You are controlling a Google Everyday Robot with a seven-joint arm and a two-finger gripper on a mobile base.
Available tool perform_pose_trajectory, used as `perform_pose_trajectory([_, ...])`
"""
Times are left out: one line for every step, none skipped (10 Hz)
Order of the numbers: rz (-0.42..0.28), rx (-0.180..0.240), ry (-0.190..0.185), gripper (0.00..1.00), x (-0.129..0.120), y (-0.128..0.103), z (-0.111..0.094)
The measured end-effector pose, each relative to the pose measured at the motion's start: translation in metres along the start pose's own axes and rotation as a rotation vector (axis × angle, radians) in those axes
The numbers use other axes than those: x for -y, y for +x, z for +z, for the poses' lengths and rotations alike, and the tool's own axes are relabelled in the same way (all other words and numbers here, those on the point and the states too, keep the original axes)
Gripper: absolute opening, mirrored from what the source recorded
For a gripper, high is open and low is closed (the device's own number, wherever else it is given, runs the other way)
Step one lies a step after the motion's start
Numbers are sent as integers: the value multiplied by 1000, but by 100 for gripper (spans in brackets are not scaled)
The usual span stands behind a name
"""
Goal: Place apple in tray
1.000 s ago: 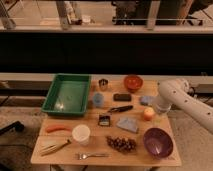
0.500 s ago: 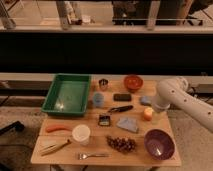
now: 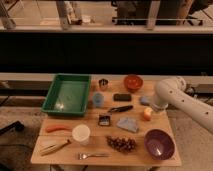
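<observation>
1. Over on the right side of the wooden table (image 3: 102, 138), the apple (image 3: 147, 114) sits on the wood, small and yellow-orange.
2. The gripper (image 3: 151, 107) hangs right at the apple, at the end of the big white arm (image 3: 170, 92) that reaches in from the right. The thick end of the arm hides it from where I stand, so I cannot tell how it is set or whether it has hold of the apple yet.
3. I think it is there for one reason: the apple has to be picked up first. Coming from above also keeps the arm off the purple bowl (image 3: 159, 143) in front and the orange-red bowl (image 3: 132, 81) behind.
4. The tray (image 3: 50, 96), big and green, lies at the back on the left, well apart from the apple. Its sides slope up, which should stop a round fruit from rolling off.
5. Between the two stand a blue cup (image 3: 98, 100) and other little things. So my guess is the apple needs to be lifted up and carried over them — not pushed along the wood.
</observation>
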Motion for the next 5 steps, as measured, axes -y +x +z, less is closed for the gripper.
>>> perform_pose_trajectory([0,0,6,80,2,3,4])
perform_pose_trajectory([4,1,9,80,3,7,8])
perform_pose_trajectory([7,3,12,80,5,8,11])
perform_pose_trajectory([10,6,13,80,8,8,16])
perform_pose_trajectory([12,7,14,80,10,9,19])
